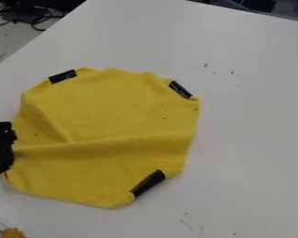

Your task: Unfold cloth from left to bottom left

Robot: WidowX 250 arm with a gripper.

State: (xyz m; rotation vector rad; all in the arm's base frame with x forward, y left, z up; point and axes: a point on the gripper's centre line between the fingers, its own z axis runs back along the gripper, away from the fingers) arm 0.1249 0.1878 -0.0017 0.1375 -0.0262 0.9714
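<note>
Now I have my black gripper (6,144) at the left edge of the camera view, low over the table (254,116) and at the left side of the yellow cloth (108,111). I cannot tell if it is open or if it grips the cloth. The cloth lies spread on the table, roughly round, with one long ridge from the gripper to the right side and a shorter crease at upper left. Three black strips sit along its border. At the bottom left corner I see an orange-brown lump (13,233).
</note>
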